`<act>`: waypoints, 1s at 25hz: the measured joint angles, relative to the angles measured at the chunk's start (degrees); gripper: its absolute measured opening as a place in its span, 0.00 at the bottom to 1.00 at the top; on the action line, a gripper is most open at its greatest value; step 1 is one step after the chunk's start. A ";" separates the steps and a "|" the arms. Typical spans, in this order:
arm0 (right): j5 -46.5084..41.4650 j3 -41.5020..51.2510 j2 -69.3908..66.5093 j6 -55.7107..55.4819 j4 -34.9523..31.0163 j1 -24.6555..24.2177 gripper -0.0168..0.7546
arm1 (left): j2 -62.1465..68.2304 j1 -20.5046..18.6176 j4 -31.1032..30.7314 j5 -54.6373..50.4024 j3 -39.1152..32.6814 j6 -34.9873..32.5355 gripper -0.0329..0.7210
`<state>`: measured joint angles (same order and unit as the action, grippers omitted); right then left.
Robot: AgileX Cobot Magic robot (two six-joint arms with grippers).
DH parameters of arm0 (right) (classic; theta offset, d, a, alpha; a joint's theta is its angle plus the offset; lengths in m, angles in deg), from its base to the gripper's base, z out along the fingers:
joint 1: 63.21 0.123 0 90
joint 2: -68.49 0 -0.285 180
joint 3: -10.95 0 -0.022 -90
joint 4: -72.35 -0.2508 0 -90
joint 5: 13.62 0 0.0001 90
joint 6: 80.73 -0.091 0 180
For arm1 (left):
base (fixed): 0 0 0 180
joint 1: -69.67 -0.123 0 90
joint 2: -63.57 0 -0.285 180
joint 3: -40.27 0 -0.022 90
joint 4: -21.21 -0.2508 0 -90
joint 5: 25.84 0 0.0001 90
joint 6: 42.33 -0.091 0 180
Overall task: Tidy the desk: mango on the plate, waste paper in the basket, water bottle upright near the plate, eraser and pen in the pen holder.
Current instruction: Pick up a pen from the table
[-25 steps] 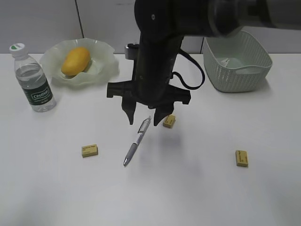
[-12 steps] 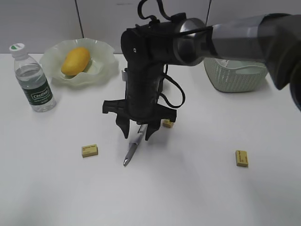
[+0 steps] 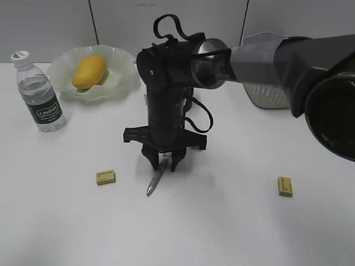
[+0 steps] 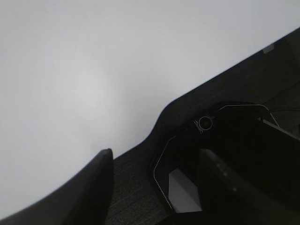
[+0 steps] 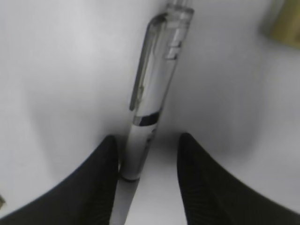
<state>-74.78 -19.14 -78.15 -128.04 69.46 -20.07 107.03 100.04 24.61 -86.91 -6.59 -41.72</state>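
The pen (image 3: 154,182) lies on the white desk (image 3: 233,221). My right gripper (image 3: 164,165) is down over its upper half. In the right wrist view the pen (image 5: 157,70) lies between the open fingers (image 5: 147,183), touching the left one, with a gap to the right one. Yellow erasers lie at the left (image 3: 105,177) and right (image 3: 285,186); a third shows in the right wrist view (image 5: 283,26). The mango (image 3: 89,71) sits on the plate (image 3: 119,83). The water bottle (image 3: 39,94) stands upright to its left. My left gripper (image 4: 154,187) is open and empty. The pen holder and the waste paper are out of view.
The basket (image 3: 265,97) stands at the back right, mostly hidden behind my right arm. The left wrist view shows only bare desk and dark robot parts.
My right gripper has come down and slightly left onto the pen, and its fingers have narrowed around it. The pen, erasers, bottle and mango have not moved.
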 joint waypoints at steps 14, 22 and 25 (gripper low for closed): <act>-0.13 -0.28 0.00 0.85 2.42 0.00 0.18 | -4.63 0.00 0.00 0.05 0.00 0.00 0.61; -1.72 -0.30 1.35 10.96 -0.75 0.00 0.18 | -5.70 0.00 0.00 0.05 0.00 0.00 0.61; -3.35 -0.35 4.08 14.96 -0.59 0.00 0.18 | -5.70 0.00 0.00 0.05 0.00 0.00 0.61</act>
<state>-78.13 -19.48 -74.07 -113.08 68.87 -20.07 101.33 100.04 24.61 -86.86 -6.59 -41.72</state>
